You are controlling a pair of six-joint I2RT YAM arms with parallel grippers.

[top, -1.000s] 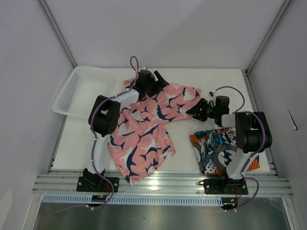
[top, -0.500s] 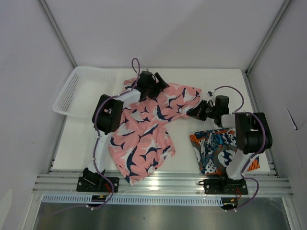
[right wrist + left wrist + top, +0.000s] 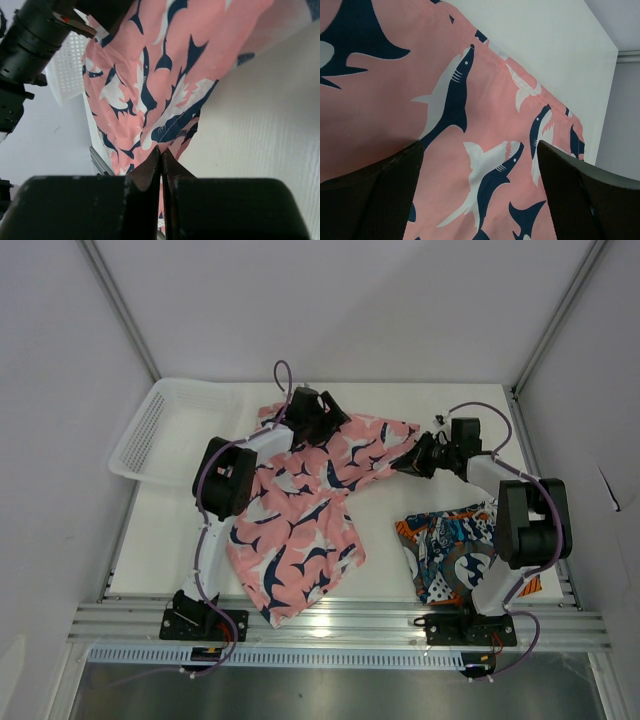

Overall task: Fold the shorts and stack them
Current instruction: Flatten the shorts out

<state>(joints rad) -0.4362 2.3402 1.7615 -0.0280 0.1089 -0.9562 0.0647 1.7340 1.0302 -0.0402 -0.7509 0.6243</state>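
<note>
Now, with right end effector (image 3: pixel 415 460) clenched on the right corner of the pink shorts (image 3: pixel 300 510), maybe pull toward 8 o'clock, along their long way. At 10 o'clock, left end effector (image 3: pixel 318 422) wide open over them. At 5 o'clock, printed shorts (image 3: pixel 450 550).

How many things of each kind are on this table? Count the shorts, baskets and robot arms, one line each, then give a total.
Shorts: 2 (pink shorts, printed shorts)
Baskets: 1 (white basket)
Robot arms: 2 (left arm, right arm)
Total: 5
</note>
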